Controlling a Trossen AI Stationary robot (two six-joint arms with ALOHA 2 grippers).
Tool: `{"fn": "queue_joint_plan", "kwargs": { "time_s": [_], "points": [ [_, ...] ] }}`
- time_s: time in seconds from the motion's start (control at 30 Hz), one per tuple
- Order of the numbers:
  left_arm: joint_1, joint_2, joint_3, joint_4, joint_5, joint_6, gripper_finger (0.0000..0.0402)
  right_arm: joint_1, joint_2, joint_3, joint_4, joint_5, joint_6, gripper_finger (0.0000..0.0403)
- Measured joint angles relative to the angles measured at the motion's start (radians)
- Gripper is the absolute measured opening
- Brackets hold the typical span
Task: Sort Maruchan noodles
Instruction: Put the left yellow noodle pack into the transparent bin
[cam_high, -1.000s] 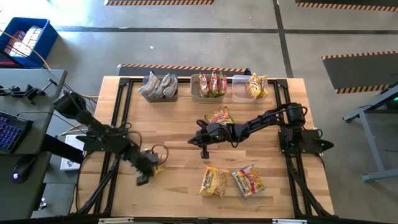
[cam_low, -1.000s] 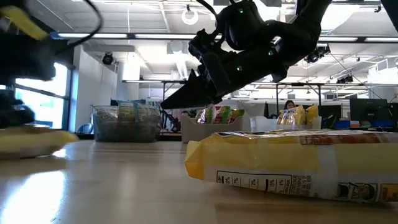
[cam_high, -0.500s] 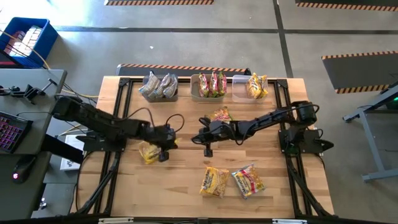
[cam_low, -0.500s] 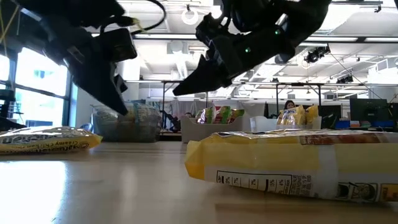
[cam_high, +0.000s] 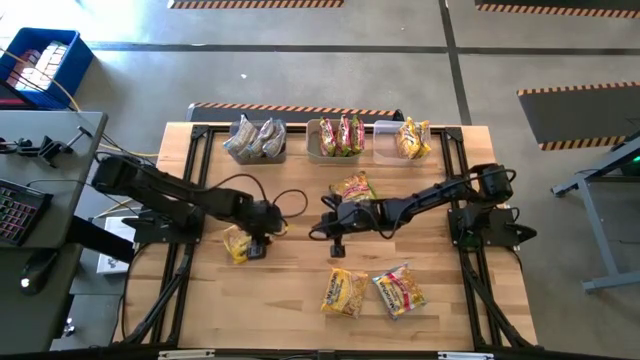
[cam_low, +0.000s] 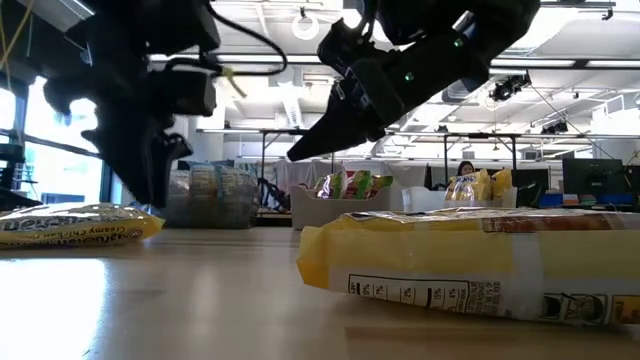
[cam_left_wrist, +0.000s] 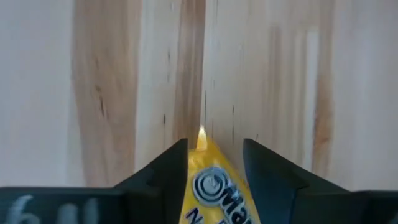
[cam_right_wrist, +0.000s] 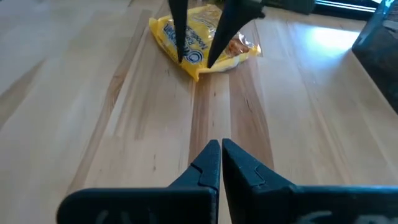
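Note:
A yellow noodle packet (cam_high: 237, 243) lies flat on the table's left half. My left gripper (cam_high: 258, 246) points down over its right corner, open, with one finger on either side of that corner (cam_left_wrist: 214, 180). The right wrist view shows the same packet (cam_right_wrist: 205, 38) with the two fingers astride it. My right gripper (cam_high: 337, 243) hangs shut above bare wood at the table's middle, touching nothing. Three more packets lie loose: one (cam_high: 353, 186) toward the far side and two (cam_high: 343, 292) (cam_high: 399, 291) toward the near edge. My left gripper comes at the packet's corner (cam_right_wrist: 195, 67) from above, fingers pointing down, one on each side of it. The packet lies flat on the table. Whether the fingers touch it, I cannot tell.
Three bins stand along the far edge: the left one (cam_high: 256, 139) holds silvery packets, the middle one (cam_high: 339, 137) red and green ones, the right one (cam_high: 407, 139) yellow ones. Bare wood lies between the two grippers. A near packet (cam_low: 470, 260) fills the low view's foreground.
My left gripper has swung from near the table's near-left corner toward the far side and the middle, come over the yellow packet's corner and opened. The packet has lain still on the table for the last half second.

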Motion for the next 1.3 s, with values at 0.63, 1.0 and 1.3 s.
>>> {"fn": "queue_joint_plan", "kwargs": {
  "time_s": [0.63, 1.0, 1.3],
  "points": [
    [-0.022, 0.147, 0.008, 0.01, -0.043, 0.143, 0.0022, 0.011, 0.0, 0.0, -0.036, 0.032, -0.027, 0.0],
    [0.131, 0.048, -0.029, 0.331, 0.01, -0.185, 0.0002, 0.019, -0.061, -0.178, 0.125, 0.188, 0.167, 0.0],
    [0.306, 0.045, -0.109, 0.906, -0.011, -0.344, 0.0001, 0.011, -0.095, -0.363, 0.538, 0.186, 0.456, 0.001]
  ]
}}
